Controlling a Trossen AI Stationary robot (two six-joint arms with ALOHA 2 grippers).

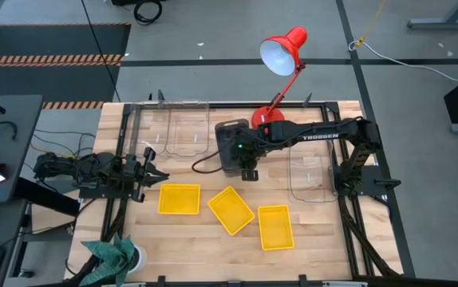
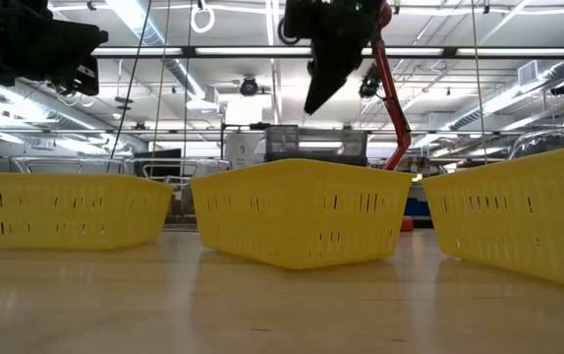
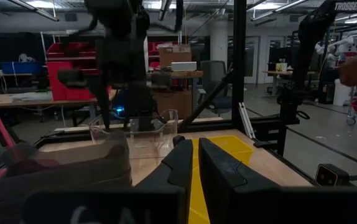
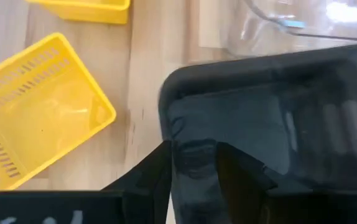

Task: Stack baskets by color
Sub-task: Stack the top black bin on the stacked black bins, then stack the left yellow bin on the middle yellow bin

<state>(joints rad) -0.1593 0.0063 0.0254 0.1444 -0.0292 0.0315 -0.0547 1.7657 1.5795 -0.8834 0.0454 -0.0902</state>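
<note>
Three yellow baskets [image 2: 302,224] are lying in a row along the table's front. Right gripper [image 1: 249,171] is hovering over the dark grey basket [image 1: 230,147], fingers parted astride its rim. Left gripper [image 1: 153,173] is waiting at the left edge, fingers nearly together, holding nothing.

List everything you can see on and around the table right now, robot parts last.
Yellow baskets: three, bright yellow, in a row along the front of the table.
Dark grey basket: at least one, back centre, under the right gripper.
Clear baskets: two places, one back left, one at right.
Desk lamp: one, red, back edge.
Green potted plant: one, front left corner.
Left gripper: left edge, fingers nearly together, empty.
Right gripper: over the grey basket's front rim.
</note>
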